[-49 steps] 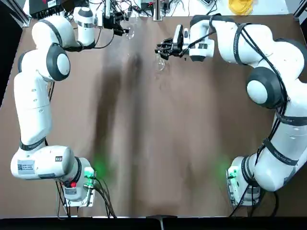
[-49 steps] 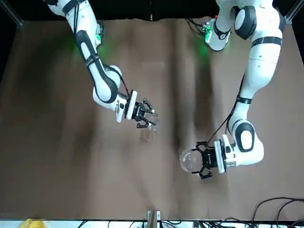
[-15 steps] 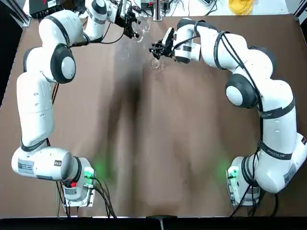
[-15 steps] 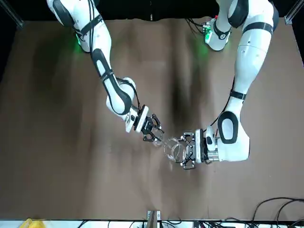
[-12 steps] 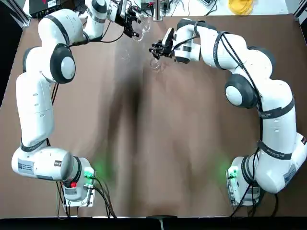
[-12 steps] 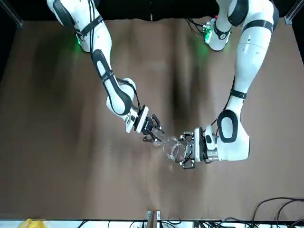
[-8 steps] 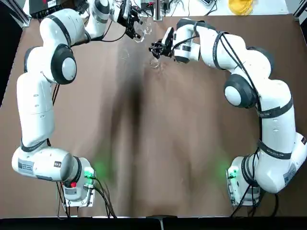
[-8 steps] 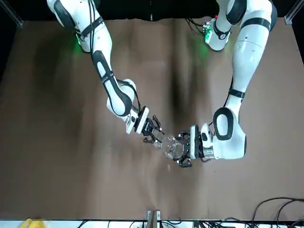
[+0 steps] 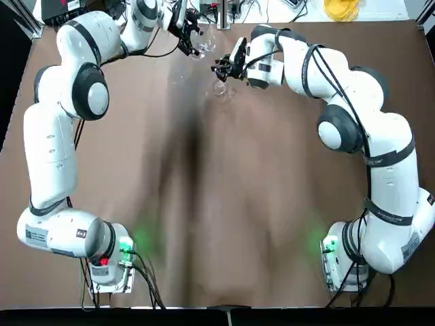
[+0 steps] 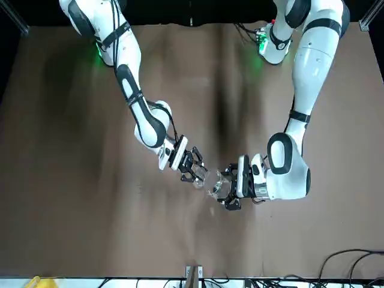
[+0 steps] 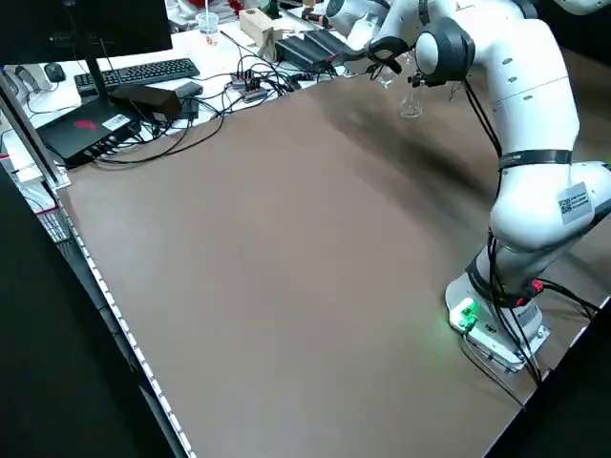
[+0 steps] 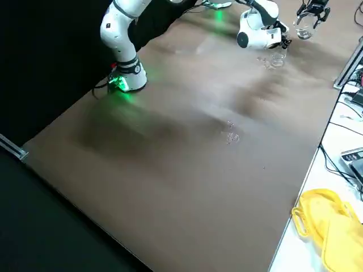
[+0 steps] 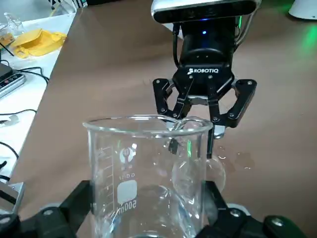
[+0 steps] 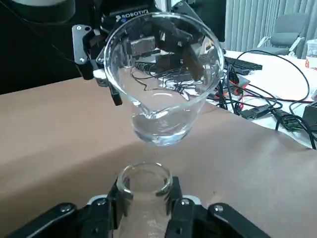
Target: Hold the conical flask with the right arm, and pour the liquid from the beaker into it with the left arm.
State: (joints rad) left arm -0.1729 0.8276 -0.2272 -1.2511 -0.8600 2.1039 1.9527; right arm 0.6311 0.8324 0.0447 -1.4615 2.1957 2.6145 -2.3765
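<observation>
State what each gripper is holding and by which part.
Left gripper holds the beaker by its sides; right gripper holds the flask by its neck.

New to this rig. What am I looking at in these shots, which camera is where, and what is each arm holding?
Two white robot arms share a brown table. The top view looks straight down, the front view faces the robot from across the table, two side views look in diagonally, and each wrist carries a camera. The left pincer is shut on the beaker, tilted with its spout over the conical flask. The right pincer is shut on that flask's neck, holding it upright. A little clear liquid sits in the beaker; no stream shows. Beyond the table: cables, a keyboard and something yellow.
</observation>
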